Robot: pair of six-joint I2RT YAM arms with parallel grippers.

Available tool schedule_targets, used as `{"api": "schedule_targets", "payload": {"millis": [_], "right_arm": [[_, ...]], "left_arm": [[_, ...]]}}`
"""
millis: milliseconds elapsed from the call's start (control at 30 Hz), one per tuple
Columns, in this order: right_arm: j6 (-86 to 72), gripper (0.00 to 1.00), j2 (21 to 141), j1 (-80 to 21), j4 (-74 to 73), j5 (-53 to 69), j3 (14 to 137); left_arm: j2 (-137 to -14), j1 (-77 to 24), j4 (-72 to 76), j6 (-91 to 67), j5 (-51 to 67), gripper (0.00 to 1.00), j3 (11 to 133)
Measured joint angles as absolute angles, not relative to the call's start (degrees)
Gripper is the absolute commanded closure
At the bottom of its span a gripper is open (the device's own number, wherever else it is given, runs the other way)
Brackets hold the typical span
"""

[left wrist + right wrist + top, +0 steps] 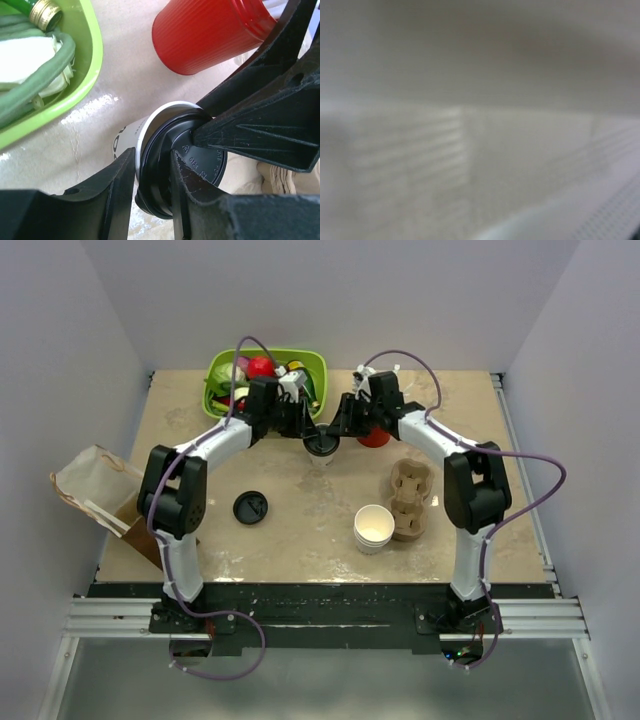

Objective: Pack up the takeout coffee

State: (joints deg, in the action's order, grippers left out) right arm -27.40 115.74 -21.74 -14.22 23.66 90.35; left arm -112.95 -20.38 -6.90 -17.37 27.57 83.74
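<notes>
The takeout coffee (321,447), a white paper cup with a black lid (210,167), is at the back middle of the table between both grippers. My left gripper (305,430) is shut on the lid's near rim, with one finger (112,200) outside the cup and the other (200,200) on top of the lid. My right gripper (343,427) reaches in from the right. Its two fingers (250,135) straddle the lid's far rim, and I cannot tell whether they press. The right wrist view is a grey blur.
A red ribbed cup (375,437) lies just right of the coffee. A green basket (315,365) of produce is behind the left gripper. The cardboard carrier (408,500), a stack of lidless white cups (373,528), a loose black lid (250,507) and a paper bag (90,490) are nearer.
</notes>
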Motion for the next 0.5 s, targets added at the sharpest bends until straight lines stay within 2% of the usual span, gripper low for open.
{"api": "schedule_targets", "payload": {"millis": [500], "right_arm": [[-27.16,0.51,111.31,-21.87,-13.47,24.86,84.40]], "left_arm": [[-104.25,-23.14,-3.70,-35.00,18.61,0.64,71.68]]}}
